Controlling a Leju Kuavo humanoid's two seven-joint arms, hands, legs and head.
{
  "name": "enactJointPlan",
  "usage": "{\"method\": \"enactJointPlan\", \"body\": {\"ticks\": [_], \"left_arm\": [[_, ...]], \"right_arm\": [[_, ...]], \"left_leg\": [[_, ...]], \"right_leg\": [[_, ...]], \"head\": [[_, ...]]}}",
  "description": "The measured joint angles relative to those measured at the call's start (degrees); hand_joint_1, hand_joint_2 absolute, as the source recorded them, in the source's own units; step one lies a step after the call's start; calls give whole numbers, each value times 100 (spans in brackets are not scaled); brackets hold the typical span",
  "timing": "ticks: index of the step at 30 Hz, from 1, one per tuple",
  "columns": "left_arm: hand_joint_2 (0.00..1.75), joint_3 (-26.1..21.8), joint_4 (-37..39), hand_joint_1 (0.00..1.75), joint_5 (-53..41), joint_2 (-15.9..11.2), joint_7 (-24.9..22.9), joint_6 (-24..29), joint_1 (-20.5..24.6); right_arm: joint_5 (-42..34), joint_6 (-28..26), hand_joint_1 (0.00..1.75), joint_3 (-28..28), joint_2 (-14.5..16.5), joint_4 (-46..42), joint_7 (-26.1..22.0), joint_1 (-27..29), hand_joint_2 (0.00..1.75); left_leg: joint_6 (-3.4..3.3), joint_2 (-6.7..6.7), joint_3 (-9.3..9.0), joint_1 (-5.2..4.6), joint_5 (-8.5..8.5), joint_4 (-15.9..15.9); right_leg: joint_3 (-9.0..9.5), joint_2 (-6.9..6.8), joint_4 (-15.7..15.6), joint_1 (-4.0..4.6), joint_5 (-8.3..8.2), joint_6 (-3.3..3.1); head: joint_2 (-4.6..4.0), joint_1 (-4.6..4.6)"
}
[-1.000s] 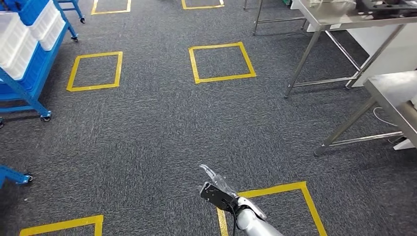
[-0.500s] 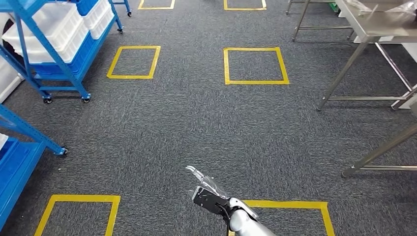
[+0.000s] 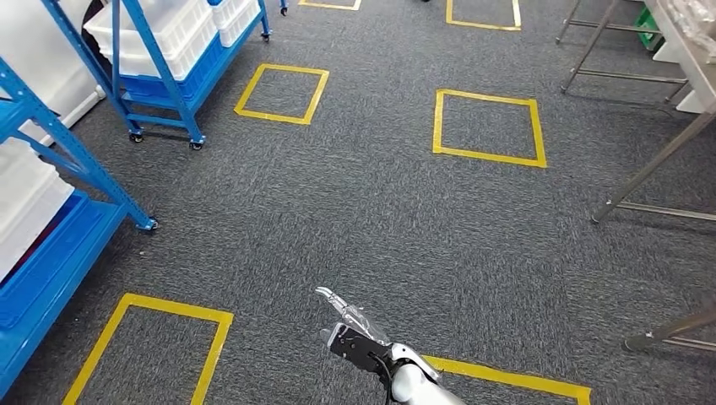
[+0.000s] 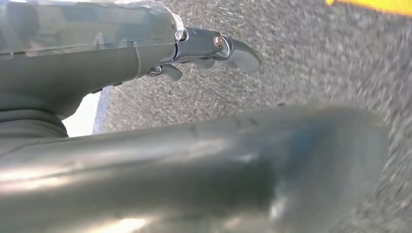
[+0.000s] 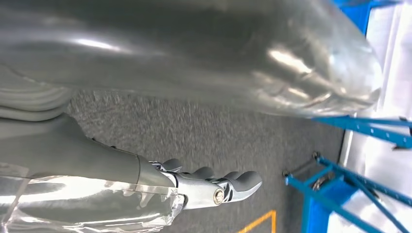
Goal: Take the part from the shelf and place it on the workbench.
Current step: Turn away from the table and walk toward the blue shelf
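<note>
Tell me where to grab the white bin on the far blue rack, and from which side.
Take the white bin by its top rim on the long side facing the yellow square, probably; that side of the blue rack looks open, while posts frame the ends.

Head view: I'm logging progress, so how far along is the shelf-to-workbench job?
Done: cannot tell; what lies on the workbench is too cropped to identify. In hand: the left hand and right hand hold nothing, over carpet between the blue shelf and the workbench. Left: unclear; this fits heading for a part, or one already delivered.
</note>
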State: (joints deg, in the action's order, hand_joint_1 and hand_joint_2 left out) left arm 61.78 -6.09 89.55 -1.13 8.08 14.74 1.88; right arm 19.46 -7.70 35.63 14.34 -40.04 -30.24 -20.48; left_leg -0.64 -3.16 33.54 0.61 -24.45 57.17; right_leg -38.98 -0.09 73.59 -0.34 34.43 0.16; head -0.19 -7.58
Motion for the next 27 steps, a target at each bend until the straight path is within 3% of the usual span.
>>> {"method": "enactJointPlan", "body": {"ticks": [1, 3, 5, 7, 9, 11, 13, 14, 15, 17, 19, 20, 22, 23, 25, 27], "left_arm": [[0, -46, 0, 0, 7, 9, 111, 53, -2], [0, -140, -1, 0, -24, 34, 424, 110, 14], [0, -167, -7, 0, -173, 49, 784, 2, 53], [0, -127, -20, 0, -397, 51, 1125, -239, 80], [0, -53, -41, 0, -567, 49, 1374, -463, 119], [0, 5, -70, 0, -642, 55, 1497, -582, 204], [0, 37, -96, 0, -666, 66, 1533, -618, 276], [0, 53, -103, 0, -671, 68, 1539, -624, 288], [0, 69, -107, 0, -671, 69, 1542, -628, 290], [0, 98, -108, 0, -672, 68, 1544, -635, 288], [0, 118, -118, 0, -673, 68, 1549, -642, 309], [0, 124, -124, 0, -673, 68, 1552, -645, 320], [0, 133, -130, 0, -674, 69, 1555, -648, 326], [0, 136, -130, 0, -674, 70, 1555, -648, 321], [0, 139, -134, 0, -674, 72, 1556, -648, 325], [0, 141, -138, 0, -675, 72, 1556, -650, 344]], "right_arm": [[-24, -2, 0, 0, -9, -24, 8, 30, 0], [-76, -27, 0, -3, -23, -70, 27, 68, 0], [-134, -103, 0, -22, -37, -98, 63, 111, 0], [-225, -175, 0, -76, -48, -157, 135, 211, 0], [-326, -194, 0, -156, -58, -281, 219, 358, 0], [-380, -193, 0, -236, -91, -404, 278, 516, 0], [-394, -191, 0, -296, -142, -484, 310, 658, 0], [-393, -190, 0, -315, -164, -516, 320, 712, 0], [-392, -190, 0, -329, -178, -548, 326, 750, 0], [-389, -190, 0, -351, -188, -608, 331, 786, 0], [-388, -190, 0, -375, -196, -659, 332, 796, 0], [-388, -190, 0, -385, -202, -680, 334, 800, 0], [-387, -190, 0, -398, -211, -713, 338, 810, 0], [-387, -190, 0, -401, -214, -731, 339, 813, 0], [-386, -190, 0, -405, -218, -768, 336, 816, 0], [-386, -190, 0, -412, -242, -784, 336, 841, 0]], "left_leg": [[4, -78, -2, 0, -1, 10], [28, -221, 8, -2, -3, 37], [88, -339, 41, 4, 7, 52], [163, -430, 69, 15, 26, 38], [207, -230, 132, 10, -57, 158], [235, 115, 377, 10, -369, 700], [280, 243, 715, 39, -701, 1437], [301, 265, 791, 55, -741, 1623], [318, 285, 759, 68, -677, 1595], [331, 417, 380, 80, -331, 922], [283, 649, 24, 44, -117, 253], [246, 711, -41, 23, -93, 109], [168, 623, -22, 0, -87, 77], [134, 558, -22, 6, -72, 61], [63, 437, -29, 27, -37, 24], [14, 306, -15, 27, -16, 15]], "right_leg": [[130, 36, -300, -1, -208, -17], [477, 263, -1087, -6, -580, -61], [642, 413, -1477, 3, -698, -88], [656, 326, -1514, 11, -708, -127], [688, 197, -1574, -3, -740, -205], [709, 34, -1614, 1, -752, -266], [704, -134, -1611, 24, -740, -290], [701, -210, -1608, 31, -733, -291], [701, -276, -1604, 32, -726, -284], [715, -392, -1588, 27, -702, -248], [729, -497, -1560, 50, -666, -187], [735, -547, -1549, 64, -653, -156], [750, -659, -1547, 72, -640, -99], [757, -653, -1530, 56, -619, -64], [660, -411, -1278, 18, -430, -2], [319, -96, -565, -2, -52, 27]], "head": [[1, 0], [1, 0], [0, 1], [-1, 1], [-1, 1], [-1, 0], [-1, -1], [-1, -1], [-1, -1], [-1, -2], [-1, -1], [-1, 0], [-1, 1], [-1, 2], [0, 1], [-1, 2]]}}
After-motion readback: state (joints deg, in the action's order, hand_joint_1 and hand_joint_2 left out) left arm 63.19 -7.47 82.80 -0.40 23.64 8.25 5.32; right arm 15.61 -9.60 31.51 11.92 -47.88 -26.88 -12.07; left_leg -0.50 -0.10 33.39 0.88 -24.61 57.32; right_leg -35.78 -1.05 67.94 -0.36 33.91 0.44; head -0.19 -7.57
